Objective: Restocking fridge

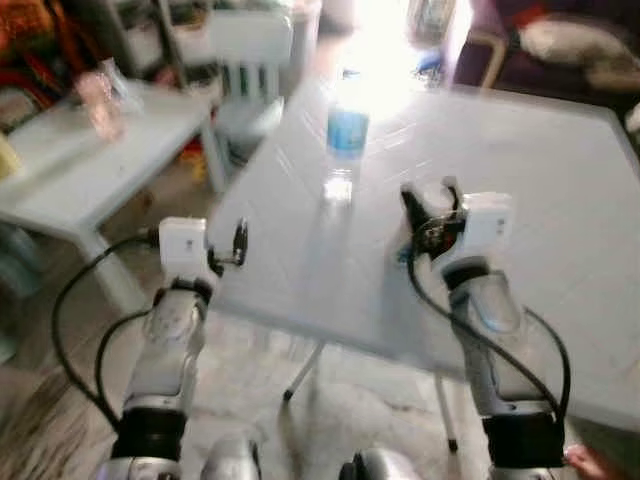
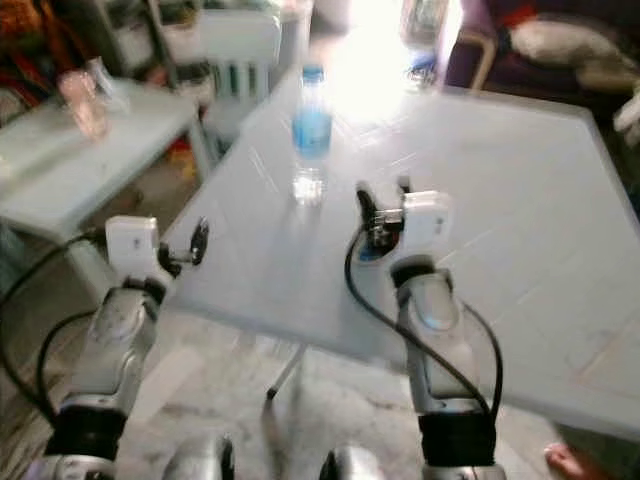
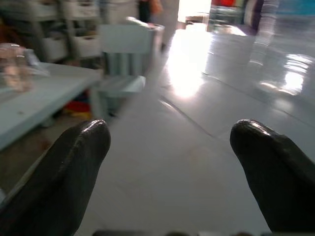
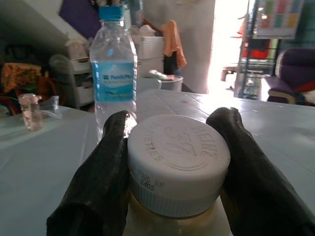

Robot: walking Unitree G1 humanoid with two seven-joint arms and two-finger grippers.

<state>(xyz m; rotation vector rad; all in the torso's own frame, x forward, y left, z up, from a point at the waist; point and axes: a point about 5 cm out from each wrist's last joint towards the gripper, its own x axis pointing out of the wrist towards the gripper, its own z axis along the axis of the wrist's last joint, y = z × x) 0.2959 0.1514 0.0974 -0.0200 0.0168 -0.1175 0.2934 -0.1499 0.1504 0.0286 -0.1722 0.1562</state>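
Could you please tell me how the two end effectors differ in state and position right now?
The right end effector is shut on a white-capped jar, while the left end effector is open and holds nothing. The right one is over the table, close to the water bottle; the left one is at the table's near left edge. Both have two black fingers and point forward.

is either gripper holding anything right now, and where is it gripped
The right gripper is shut on a white-capped jar, its fingers pressing opposite sides of the cap. The left gripper is open over the table, holding nothing.
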